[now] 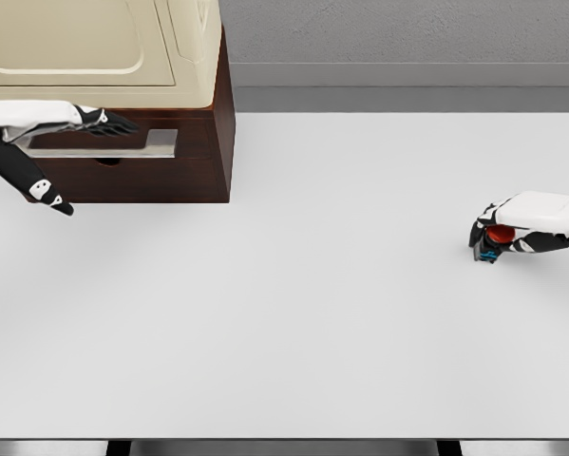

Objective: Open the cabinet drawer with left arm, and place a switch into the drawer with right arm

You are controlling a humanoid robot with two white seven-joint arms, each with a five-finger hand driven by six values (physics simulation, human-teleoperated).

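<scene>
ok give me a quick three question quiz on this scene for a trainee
1. True or false: the right hand is closed around the red-topped switch.
2. What is the left hand nearest? A) the drawer handle B) the switch C) the table's front edge
3. Fill in: the cabinet stands at the table's far ____ corner.

Key: 1 true; 2 A; 3 left
</scene>
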